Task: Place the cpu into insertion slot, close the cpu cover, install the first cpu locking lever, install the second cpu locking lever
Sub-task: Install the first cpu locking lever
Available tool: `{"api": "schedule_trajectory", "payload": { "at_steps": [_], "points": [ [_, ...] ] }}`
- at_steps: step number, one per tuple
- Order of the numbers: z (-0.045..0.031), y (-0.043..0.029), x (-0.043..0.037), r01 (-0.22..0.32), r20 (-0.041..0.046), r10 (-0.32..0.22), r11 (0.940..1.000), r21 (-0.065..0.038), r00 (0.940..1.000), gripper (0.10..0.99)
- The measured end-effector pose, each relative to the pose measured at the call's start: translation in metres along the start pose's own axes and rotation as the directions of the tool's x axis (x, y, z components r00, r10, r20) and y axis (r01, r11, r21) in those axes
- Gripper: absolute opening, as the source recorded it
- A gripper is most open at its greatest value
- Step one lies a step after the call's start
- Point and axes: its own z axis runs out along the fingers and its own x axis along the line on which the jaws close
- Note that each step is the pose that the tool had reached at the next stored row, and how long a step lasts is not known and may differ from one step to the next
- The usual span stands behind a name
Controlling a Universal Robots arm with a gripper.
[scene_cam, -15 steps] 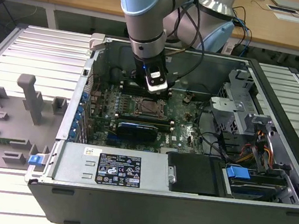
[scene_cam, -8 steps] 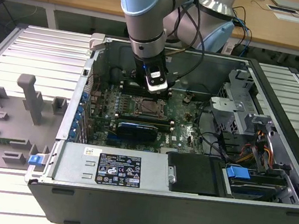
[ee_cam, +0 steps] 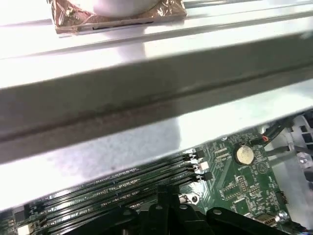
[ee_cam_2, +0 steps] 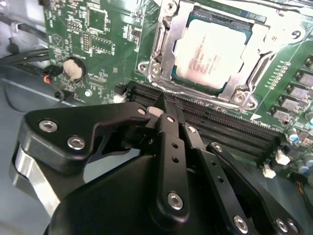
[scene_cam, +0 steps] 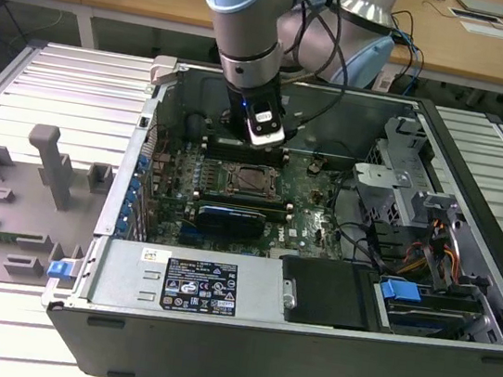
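Second wrist view: above the board (ee_cam_2: 73,29) the hand (ee_cam_2: 161,101), fingers together and empty, sits at the slot (ee_cam_2: 149,68) edge, cover (ee_cam_2: 266,46) flat around the seated cpu (ee_cam_2: 212,49); locking likely wants a slow, straight push.

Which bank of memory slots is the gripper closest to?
The bank at the tips of the gripper, beyond the cpu in the exterior view; the other bank lies on the cpu's opposite side.
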Motion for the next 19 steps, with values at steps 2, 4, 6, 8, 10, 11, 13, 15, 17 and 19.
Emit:
{"api": "schedule_trajectory", "payload": {
  "at_steps": [2,4,6,8,10,11,13,15,17,19],
  "points": [
    [-0.0057,0.0013,-0.0013,0.0,0.0,0.0,1.0,0.0,1.0,0.106],
    [-0.0107,0.0025,-0.0024,0.0,0.0,0.0,1.0,0.0,1.0,0.106],
    [-0.0133,0.0032,-0.0031,0.005,0.0055,-0.005,0.9998,0.02,1.0,0.106],
    [-0.0134,0.0032,-0.0033,0.008,0.013,-0.009,0.9986,0.052,0.9999,0.106],
    [-0.0133,0.0032,-0.0034,0.01,0.0141,-0.01,0.9983,0.057,0.9998,0.106],
    [-0.0132,0.0033,-0.0037,0.009,0.0085,-0.01,0.9982,0.059,0.9999,0.106],
    [-0.0124,0.0039,-0.0057,0.006,-0.0281,-0.004,0.9975,0.07,0.9996,0.106],
    [-0.011,0.005,-0.0101,0.001,-0.0918,0.008,0.9958,0.092,0.9957,0.106],
    [-0.0098,0.006,-0.0136,-0.001,-0.1342,0.015,0.9941,0.108,0.9908,0.106],
    [-0.0092,0.0063,-0.0152,-0.002,-0.1587,0.021,0.993,0.118,0.9871,0.106]
  ]
}}
